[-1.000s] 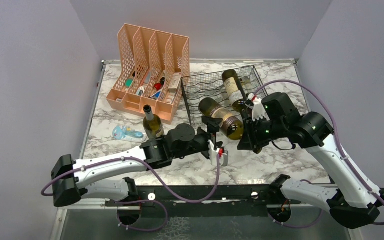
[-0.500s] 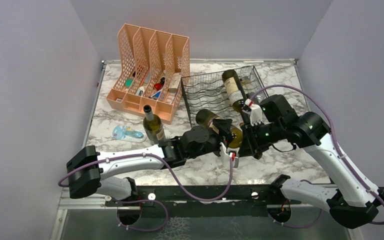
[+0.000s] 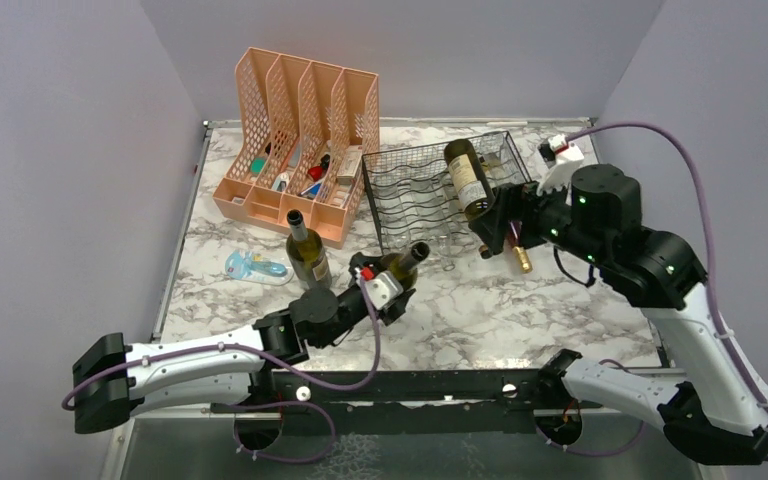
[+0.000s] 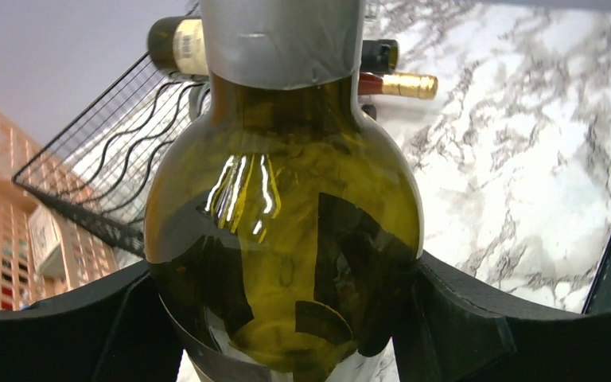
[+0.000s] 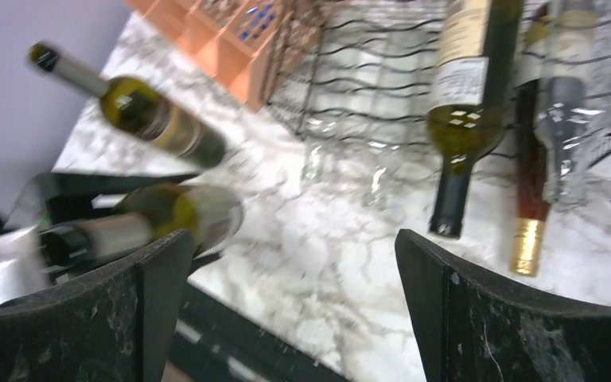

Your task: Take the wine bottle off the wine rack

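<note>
The wine bottle, green glass with a silver label, is off the rack and hangs over the marble in front of it. My left gripper is shut on its body. In the left wrist view the wine bottle fills the frame between both black fingers. The wine rack, a low black wire tray, sits behind it and carries another green bottle. My right gripper hovers open and empty at the rack's front right corner. In the right wrist view, the right gripper has only marble between its fingers.
A peach file organiser stands at the back left. An upright green bottle and a blue object are in front of it. A gold-capped bottle neck pokes out of the rack's right front; a clear bottle lies beside it.
My right gripper let go of the bottle, opened wide and rose toward the back. My left gripper closed on the bottle and carried it toward the near left.
</note>
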Action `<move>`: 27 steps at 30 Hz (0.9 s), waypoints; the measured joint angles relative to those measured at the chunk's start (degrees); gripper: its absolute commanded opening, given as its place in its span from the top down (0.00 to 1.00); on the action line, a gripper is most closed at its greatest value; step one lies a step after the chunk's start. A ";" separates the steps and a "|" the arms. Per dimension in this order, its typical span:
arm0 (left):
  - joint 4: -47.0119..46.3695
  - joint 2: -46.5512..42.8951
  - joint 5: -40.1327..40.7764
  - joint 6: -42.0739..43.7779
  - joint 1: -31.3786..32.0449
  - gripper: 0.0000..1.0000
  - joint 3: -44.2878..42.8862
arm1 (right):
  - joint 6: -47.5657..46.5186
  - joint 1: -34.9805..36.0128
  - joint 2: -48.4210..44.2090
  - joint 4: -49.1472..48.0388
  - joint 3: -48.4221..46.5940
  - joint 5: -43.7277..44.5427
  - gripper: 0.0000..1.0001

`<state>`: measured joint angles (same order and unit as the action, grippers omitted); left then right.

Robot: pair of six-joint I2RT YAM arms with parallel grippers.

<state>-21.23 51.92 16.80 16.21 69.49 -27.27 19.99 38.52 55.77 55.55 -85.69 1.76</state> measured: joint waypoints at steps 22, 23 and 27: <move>-45.44 6.60 13.31 -7.65 -0.37 0.68 26.16 | -4.72 -12.22 11.47 -21.88 21.38 10.97 0.07; -46.66 7.28 13.62 -7.65 -0.37 0.66 26.58 | -5.07 -13.05 11.65 -22.45 22.10 10.99 0.07; -49.68 8.50 14.71 -8.20 -0.42 0.54 26.84 | -5.64 -14.23 12.22 -24.02 24.98 10.82 0.09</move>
<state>-70.91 60.42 31.51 8.01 69.08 -0.43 14.35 24.29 67.99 31.53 -60.71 12.58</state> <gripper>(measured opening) 0.790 0.921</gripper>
